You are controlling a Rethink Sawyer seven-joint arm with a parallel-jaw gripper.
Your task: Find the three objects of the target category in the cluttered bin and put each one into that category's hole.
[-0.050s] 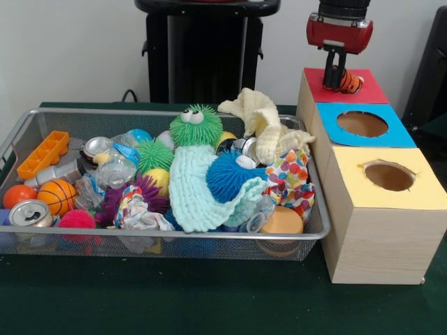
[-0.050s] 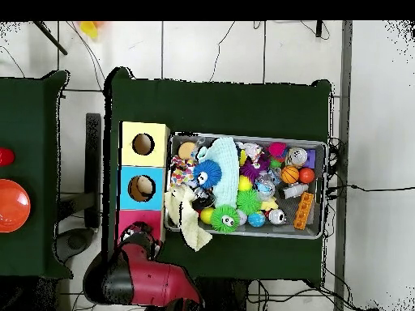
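Front view showed a small orange, black and white toy (image 1: 350, 83) held over the red box top (image 1: 363, 91) at the far right, the gripper (image 1: 336, 77) standing over that red panel with its jaws clamped on the toy. Nearer lay the blue box top (image 1: 398, 132) with its round hole, and nearest the yellow box top (image 1: 412, 192) with another hole. Left of the boxes sat the wire bin (image 1: 21, 136) on the green worktop (image 1: 174, 300), heaped with clutter: a green fuzzy creature with googly eyes (image 1: 195, 125), a blue spiky ball (image 1: 227, 174), a pale knitted cloth (image 1: 195, 192), a cream cloth (image 1: 262, 125) draped over the far rim, a small basketball (image 1: 57, 195), a dented can (image 1: 29, 213) and an orange tray (image 1: 43, 153).
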